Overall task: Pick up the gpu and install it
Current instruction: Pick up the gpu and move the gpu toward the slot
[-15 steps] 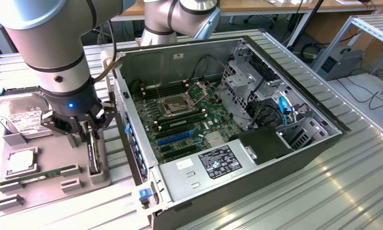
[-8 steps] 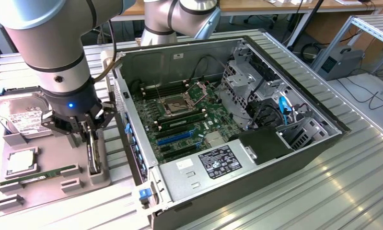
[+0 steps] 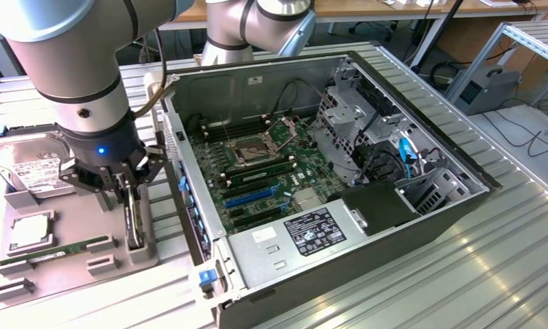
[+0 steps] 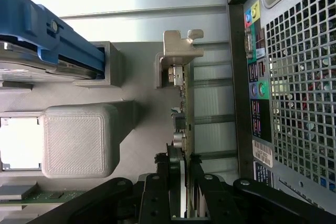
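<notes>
The gpu (image 4: 184, 121) stands on its edge on the tray (image 3: 73, 271), between the two fingers (image 4: 167, 184) of the gripper (image 3: 127, 197), and it touches both of them. On one side of the fingers the open case (image 3: 347, 281) lies just beside the tray, with the motherboard (image 3: 292, 171) in it. On the other side of the fingers, on the same tray, lie the hard drive (image 3: 27, 164), the CPU (image 3: 31, 232) and the memory stick (image 3: 54, 250), all apart from the gpu.

The gpu (image 4: 185, 103) is mostly silver-grey, its holder (image 4: 142, 114) grey, the end effector (image 4: 184, 166) black.
</notes>
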